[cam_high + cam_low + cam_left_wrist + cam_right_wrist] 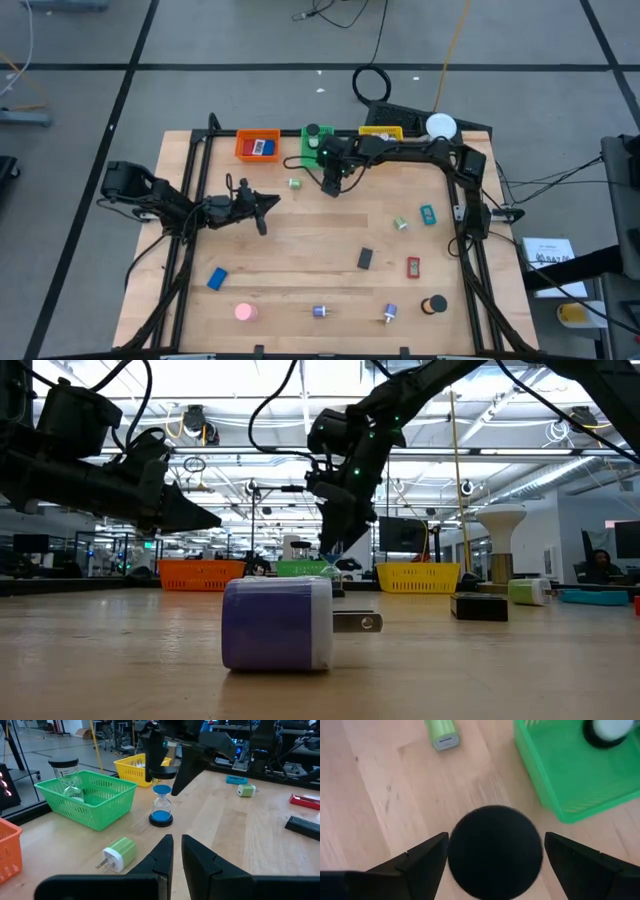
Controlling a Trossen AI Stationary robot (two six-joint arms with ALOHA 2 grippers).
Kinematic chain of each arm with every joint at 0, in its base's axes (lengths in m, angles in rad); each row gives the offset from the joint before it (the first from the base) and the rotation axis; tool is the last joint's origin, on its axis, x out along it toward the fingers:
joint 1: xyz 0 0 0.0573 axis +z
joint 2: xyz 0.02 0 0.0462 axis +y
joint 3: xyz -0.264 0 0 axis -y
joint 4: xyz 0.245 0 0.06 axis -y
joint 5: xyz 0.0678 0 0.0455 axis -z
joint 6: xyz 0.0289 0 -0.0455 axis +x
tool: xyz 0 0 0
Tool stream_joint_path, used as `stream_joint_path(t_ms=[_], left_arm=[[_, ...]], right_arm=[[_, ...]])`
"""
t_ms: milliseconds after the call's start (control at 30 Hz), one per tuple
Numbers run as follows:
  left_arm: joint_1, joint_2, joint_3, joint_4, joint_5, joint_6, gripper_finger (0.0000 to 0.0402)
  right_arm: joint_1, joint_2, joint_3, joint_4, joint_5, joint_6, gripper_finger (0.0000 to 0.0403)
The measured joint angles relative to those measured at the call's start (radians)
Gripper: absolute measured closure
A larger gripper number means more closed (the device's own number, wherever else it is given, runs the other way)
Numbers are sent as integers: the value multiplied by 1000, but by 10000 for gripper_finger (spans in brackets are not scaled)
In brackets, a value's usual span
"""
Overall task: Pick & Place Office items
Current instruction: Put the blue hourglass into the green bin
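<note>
An hourglass with blue sand and black caps [161, 805] stands on its base on the table beside the green bin [318, 142]. My right gripper [495, 852] hangs over it, open, with a finger on each side of the top cap. My left gripper [176, 855] hovers to the table's left of it [272, 202], shut and empty, pointing at it. A green and white charger plug [117, 857] lies on its side between them. Other small pieces lie scattered: a blue block [217, 278], a pink round piece [245, 312], a black block [365, 259] and a red piece [413, 266]. My right gripper comes from above, pointing down, its fingers [192, 765] standing close on both sides of the hourglass's black top cap [495, 852]. Whether they touch the cap I cannot tell. The hourglass is upright with its base [161, 820] on the table.
Orange bin [258, 146], green bin and yellow bin [381, 132] line the far edge; the green one holds a second hourglass [65, 775]. A white-domed stand [441, 126] is at the far right. A purple charger [277, 622] lies near the near edge. Dark frame rails run along both sides.
</note>
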Motion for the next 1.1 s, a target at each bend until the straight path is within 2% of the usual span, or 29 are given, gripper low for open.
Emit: stream_joint_path(t_ms=[167, 367, 500, 700, 833, 1100], left_arm=[[0, 0, 0, 0, 1, 1, 366], [1, 0, 0, 0, 1, 2, 366], [0, 0, 0, 0, 1, 3, 366], [7, 0, 0, 2, 1, 9, 366], [17, 0, 0, 4, 1, 11, 366], [18, 0, 0, 2, 1, 12, 366]], right_arm=[[0, 0, 0, 14, 1, -4, 115], [-4, -20, 0, -6, 0, -11, 201], [-5, -80, 15, -11, 2, -11, 202], [-65, -124, 155, -3, 3, -13, 202], [-133, -56, 219, -8, 4, -57, 202], [-195, 68, 232, 22, -50, -126, 202]])
